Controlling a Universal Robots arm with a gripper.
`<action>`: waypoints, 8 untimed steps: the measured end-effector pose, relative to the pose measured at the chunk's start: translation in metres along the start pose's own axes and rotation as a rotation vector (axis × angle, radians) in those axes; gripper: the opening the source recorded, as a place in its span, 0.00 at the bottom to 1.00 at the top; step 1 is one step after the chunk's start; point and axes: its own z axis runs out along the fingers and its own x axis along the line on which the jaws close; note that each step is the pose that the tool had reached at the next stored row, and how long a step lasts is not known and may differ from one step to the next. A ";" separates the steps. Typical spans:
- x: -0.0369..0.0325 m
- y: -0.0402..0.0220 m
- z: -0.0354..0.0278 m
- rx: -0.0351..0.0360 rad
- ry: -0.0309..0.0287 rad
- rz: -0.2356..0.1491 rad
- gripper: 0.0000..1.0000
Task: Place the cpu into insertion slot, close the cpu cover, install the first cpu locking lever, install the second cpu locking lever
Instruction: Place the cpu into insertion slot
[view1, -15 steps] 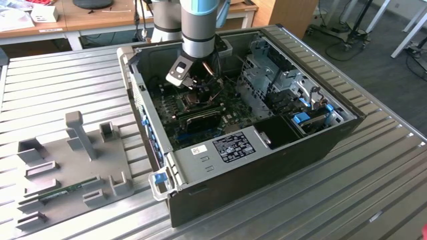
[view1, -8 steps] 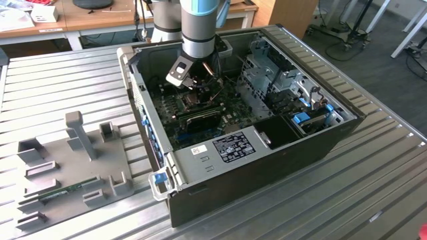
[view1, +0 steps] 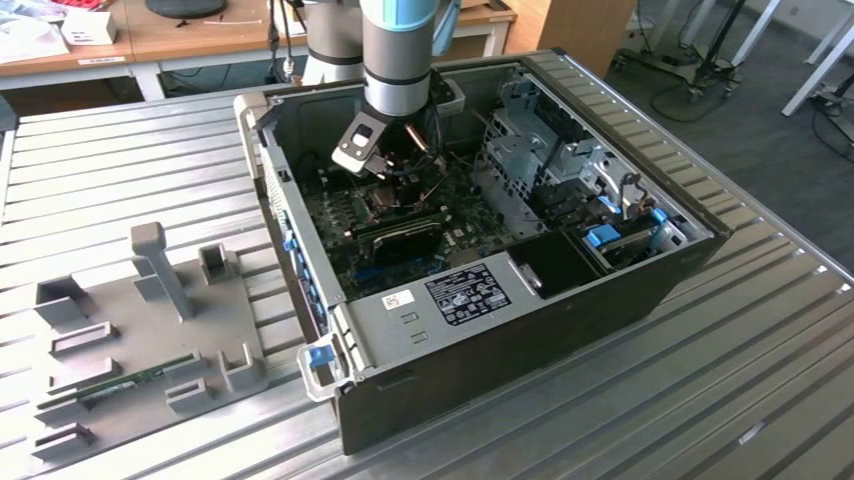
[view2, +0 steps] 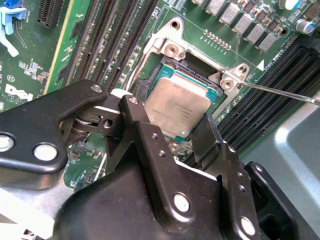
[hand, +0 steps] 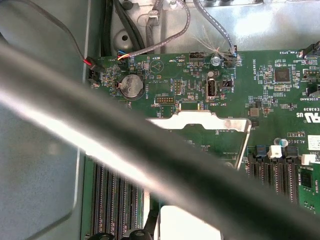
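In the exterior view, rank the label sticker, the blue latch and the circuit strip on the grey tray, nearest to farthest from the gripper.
1. Label sticker, inside the case, closest to the gripper.
2. Blue latch, at the case's front corner.
3. Circuit strip, on the grey tray, the exterior view's left.
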 end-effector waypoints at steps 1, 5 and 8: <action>0.0000 0.0000 0.0000 0.0000 0.0001 0.000 0.60; 0.0000 0.0000 0.0001 0.0000 0.0000 0.000 0.60; 0.0000 0.0000 0.0001 0.0003 -0.0003 0.000 0.59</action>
